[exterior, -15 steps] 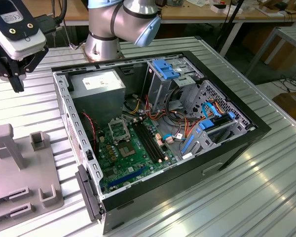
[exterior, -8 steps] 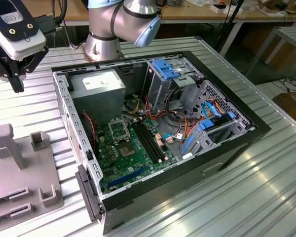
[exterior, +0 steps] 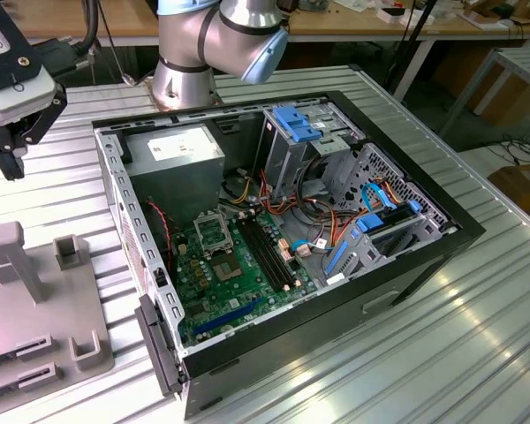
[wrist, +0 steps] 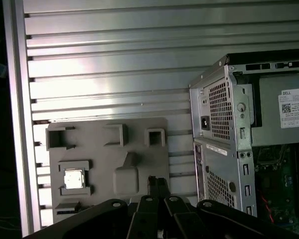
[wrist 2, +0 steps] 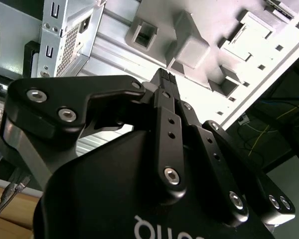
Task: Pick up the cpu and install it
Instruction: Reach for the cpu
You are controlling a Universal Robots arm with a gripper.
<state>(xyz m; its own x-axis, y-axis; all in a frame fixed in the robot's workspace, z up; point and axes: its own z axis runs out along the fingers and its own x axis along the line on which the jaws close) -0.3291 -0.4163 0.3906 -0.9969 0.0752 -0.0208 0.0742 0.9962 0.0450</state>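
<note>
Hovering above the slatted aluminium table (exterior: 477,336), my claw (exterior: 11,163) hangs to the exterior view's left of the open computer case (exterior: 291,371), over the grey fixture plate (exterior: 18,327). Both wrist views show my two fingers pressed together at the tips, with nothing held between them; in the second wrist view the tips (wrist 2: 163,74) point down at the plate's moulded blocks and pockets.

In the first wrist view the cpu (wrist: 74,178) lies flat in a square recess of the fixture plate (wrist: 99,159), silver top up with a thin green rim around it. It sits on the side of the plate away from the case (wrist: 222,129), apart from my fingertips (wrist: 157,181), which hang over the plate's side nearer the case. I am not touching it.

The case lies on its side with its interior exposed. Inside, the exterior view shows the green motherboard (exterior: 221,283) with its square metal socket frame (exterior: 214,231), and the grey power supply (exterior: 181,150) in the corner nearest my arm's base (exterior: 190,75).
</note>
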